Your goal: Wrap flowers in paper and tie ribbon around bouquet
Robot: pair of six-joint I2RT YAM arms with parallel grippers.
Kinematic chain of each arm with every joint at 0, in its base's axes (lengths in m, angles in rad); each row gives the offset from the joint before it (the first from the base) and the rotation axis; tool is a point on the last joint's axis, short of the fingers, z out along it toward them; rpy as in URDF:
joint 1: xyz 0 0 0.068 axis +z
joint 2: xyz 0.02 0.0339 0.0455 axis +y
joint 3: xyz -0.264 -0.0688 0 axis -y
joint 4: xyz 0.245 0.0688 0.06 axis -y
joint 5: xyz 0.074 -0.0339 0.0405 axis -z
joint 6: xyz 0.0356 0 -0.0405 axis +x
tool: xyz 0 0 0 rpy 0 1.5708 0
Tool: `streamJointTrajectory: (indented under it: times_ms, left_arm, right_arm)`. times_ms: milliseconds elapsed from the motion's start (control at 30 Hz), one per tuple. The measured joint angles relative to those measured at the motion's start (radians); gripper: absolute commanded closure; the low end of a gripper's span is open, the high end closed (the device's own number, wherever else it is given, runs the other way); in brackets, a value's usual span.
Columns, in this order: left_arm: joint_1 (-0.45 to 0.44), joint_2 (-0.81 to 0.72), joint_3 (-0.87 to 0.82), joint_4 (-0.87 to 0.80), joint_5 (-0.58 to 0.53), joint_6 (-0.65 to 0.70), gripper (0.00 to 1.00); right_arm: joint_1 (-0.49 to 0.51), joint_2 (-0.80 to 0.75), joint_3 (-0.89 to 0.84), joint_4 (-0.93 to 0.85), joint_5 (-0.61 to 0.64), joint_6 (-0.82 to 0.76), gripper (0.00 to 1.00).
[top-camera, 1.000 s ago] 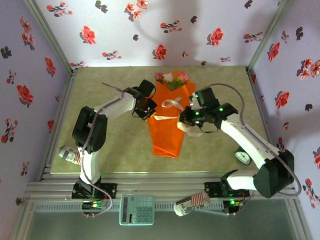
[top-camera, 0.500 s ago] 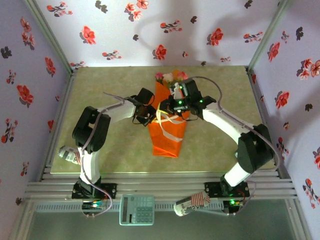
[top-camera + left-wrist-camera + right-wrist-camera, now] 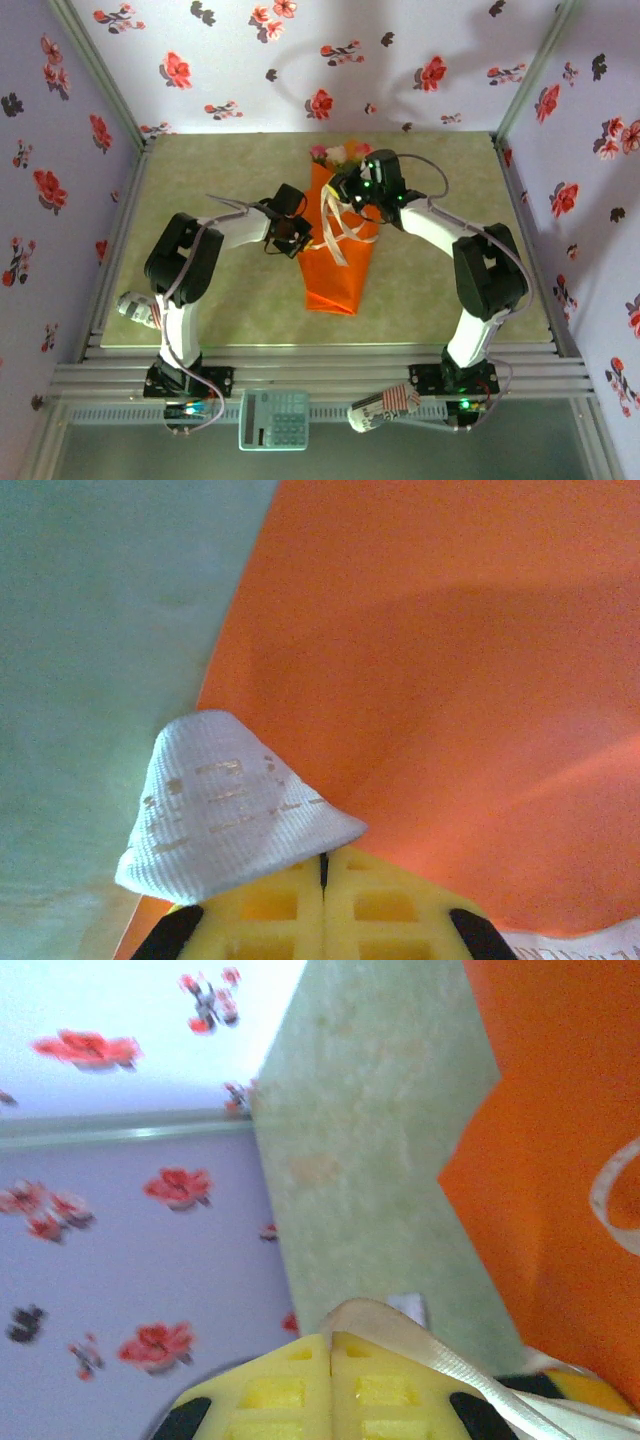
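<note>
Top external: flowers [image 3: 340,154] inside paper [image 3: 335,278]; left pincer [image 3: 322,860], right pincer [image 3: 331,1340] tight on ribbon [image 3: 336,240]

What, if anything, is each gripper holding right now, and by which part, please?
Both hold the ribbon: the left gripper is shut on a folded bit of it, the right gripper on another stretch that trails away.

A pale green table [image 3: 200,200] is seen, enclosed by walls on three sides. The bouquet [image 3: 335,270] is laid flat approx. at the ctr, w/ the narrow end toward the near edge and the flowers [image 3: 340,154] toward the far edge. A small round dial [image 3: 486,315] is placed near the front R corner, well apart from it.
</note>
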Motion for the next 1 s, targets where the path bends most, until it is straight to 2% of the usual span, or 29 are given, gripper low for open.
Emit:
streamJointTrajectory:
  times_ms: [367, 767, 1000]
  left_arm:
    - [-0.011, 0.004, 0.01, -0.005, 0.006, 0.014, 1.0]
    - [-0.027, 0.04, 0.058, -0.023, 0.011, 0.063, 1.0]
    - [-0.032, 0.042, 0.064, -0.035, 0.011, 0.079, 1.0]
  right_arm:
    - [0.0, 0.06, -0.186, 0.522, 0.226, 0.391, 1.0]
    - [-0.005, -0.017, -0.295, 0.706, 0.415, 0.474, 1.0]
    - [-0.005, -0.016, -0.297, 0.705, 0.423, 0.488, 1.0]
